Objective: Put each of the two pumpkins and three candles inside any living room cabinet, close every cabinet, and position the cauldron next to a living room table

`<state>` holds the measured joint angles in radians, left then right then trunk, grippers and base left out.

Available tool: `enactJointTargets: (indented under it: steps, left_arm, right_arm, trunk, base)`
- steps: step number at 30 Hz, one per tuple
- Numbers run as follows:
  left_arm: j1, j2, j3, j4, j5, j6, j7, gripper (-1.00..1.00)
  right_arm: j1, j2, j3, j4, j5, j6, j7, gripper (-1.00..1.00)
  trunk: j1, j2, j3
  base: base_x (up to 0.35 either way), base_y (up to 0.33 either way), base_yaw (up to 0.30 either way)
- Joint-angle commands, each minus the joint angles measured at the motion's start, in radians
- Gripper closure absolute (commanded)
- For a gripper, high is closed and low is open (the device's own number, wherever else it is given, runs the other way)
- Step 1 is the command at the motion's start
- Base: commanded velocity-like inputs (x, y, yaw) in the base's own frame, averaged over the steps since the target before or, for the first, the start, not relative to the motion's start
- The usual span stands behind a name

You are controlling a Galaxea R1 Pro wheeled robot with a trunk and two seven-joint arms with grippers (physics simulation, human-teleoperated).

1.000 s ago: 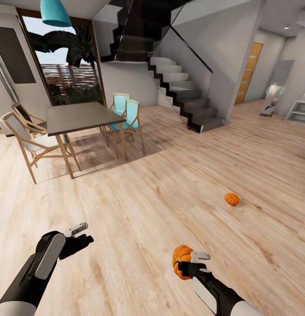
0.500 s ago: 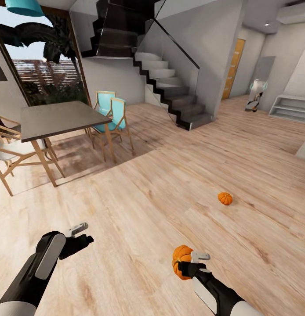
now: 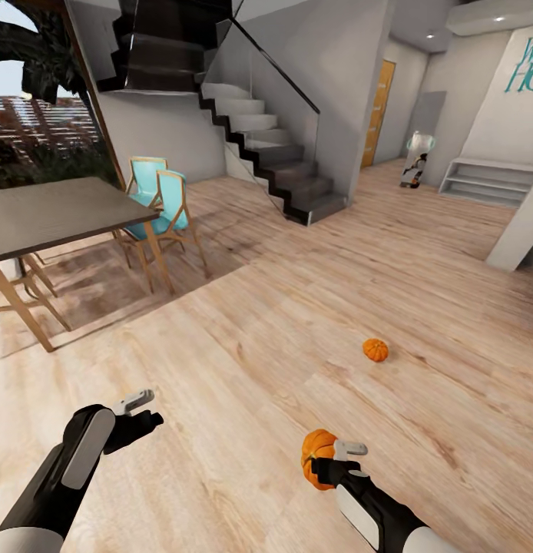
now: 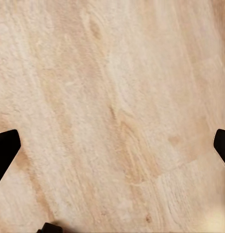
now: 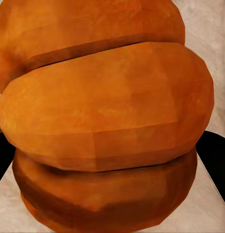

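One small orange ribbed pumpkin (image 3: 316,453) is held just above the wood floor by my right gripper (image 3: 329,461), which is shut on it; in the right wrist view this pumpkin (image 5: 107,116) sits between the dark fingers (image 5: 215,156). A second pumpkin (image 3: 375,349) lies on the floor ahead and slightly to the right, well apart from both arms. At the lower left of the head view my left gripper (image 3: 147,409) hangs open with nothing in it; in the left wrist view its gripper (image 4: 112,145) has bare floor between the widely spread fingertips (image 4: 5,148).
A grey-topped table (image 3: 59,211) with wooden legs stands at the left, with teal chairs (image 3: 159,207) behind it. A dark staircase (image 3: 259,146) rises at the back. White low shelves (image 3: 481,180) and a white wall corner (image 3: 520,230) are at the right.
The whole view has shifted left, so the camera has turned right. Both arms hold the same pose, and the right gripper still holds its pumpkin.
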<state>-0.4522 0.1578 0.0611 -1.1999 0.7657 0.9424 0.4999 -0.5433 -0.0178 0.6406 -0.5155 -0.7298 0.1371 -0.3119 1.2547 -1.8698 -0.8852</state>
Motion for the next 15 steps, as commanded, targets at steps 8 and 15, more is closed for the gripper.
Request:
enactJointTargets:
  steps: [8,15]
  left_arm:
    - [0.0,0.0,0.0,-0.001,0.009,0.002,0.009,-1.0]
    - [0.0,0.0,-0.001,-0.002,0.009,0.002,0.009,-1.0]
  right_arm:
    - [-0.001,-0.001,0.008,-0.003,-0.003,0.004,-0.009,1.0]
    - [-0.001,-0.001,0.008,-0.002,-0.003,0.004,-0.009,1.0]
  trunk:
    - [0.0,0.0,-0.011]
    - [0.0,0.0,-0.02]
  base:
    - [0.33,-0.025,-0.197]
    - [0.31,-0.159,-0.197]
